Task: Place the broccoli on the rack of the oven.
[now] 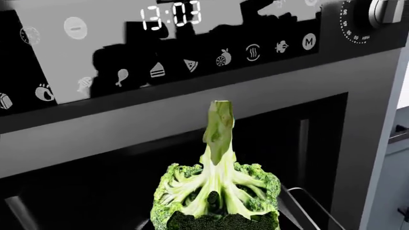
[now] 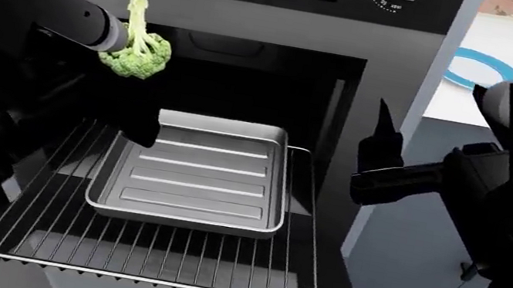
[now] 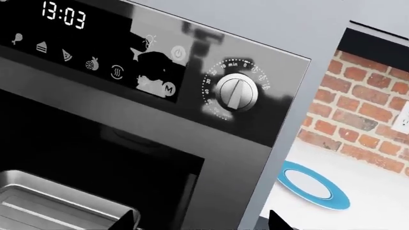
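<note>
We hold the broccoli [image 2: 137,50] in our left gripper [image 2: 112,38], jaws closed on its bumpy head and its pale stalk pointing straight up, at the left front of the open oven [image 2: 400,35], just under the control panel. It hangs above the far left part of the pulled-out rack [image 2: 165,254], whose bare wires lie below and nearer to us, left of the tray [image 2: 193,180] that fills the rack's middle. Our right gripper [image 2: 381,145] waits empty at the oven's right edge, well apart, and we cannot tell how wide it stands; we judge the drop belongs to the left arm.
</note>
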Controlling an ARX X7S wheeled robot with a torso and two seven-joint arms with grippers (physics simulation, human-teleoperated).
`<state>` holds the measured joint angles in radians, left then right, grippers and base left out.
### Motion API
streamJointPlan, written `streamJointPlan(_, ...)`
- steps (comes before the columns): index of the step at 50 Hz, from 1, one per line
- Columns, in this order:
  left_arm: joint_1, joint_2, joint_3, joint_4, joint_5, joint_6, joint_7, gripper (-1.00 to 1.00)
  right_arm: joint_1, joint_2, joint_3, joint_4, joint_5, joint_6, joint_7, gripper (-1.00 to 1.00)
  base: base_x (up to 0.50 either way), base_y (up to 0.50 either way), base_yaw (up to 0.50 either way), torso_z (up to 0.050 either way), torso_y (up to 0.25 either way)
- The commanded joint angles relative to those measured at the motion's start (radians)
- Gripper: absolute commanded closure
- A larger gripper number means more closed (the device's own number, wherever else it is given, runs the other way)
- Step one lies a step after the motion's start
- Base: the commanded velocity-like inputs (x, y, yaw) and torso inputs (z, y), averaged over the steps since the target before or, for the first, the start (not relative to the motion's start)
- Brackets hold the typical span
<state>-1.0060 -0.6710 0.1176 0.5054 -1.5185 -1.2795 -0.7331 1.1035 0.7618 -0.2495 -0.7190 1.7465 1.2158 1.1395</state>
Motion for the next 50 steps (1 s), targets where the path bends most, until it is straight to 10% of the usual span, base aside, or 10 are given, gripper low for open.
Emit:
streamJointPlan(1,-0.018,0.032,0.040,-0.034,0.026,0.012,0.039,1.00,-0.030,0.006,0.014,-0.002,-0.030,-0.015,-0.030,-1.00,0.00,0.00,0.00,0.000,0.000)
streamJointPlan(50,0.003,0.191,0.315,-0.563,0.368,0.176,0.444,1.00,-0.085,0.022,0.024,-0.025,-0.111,-0.064,-0.101,-1.00,0.00,0.00,0.00,0.000,0.000)
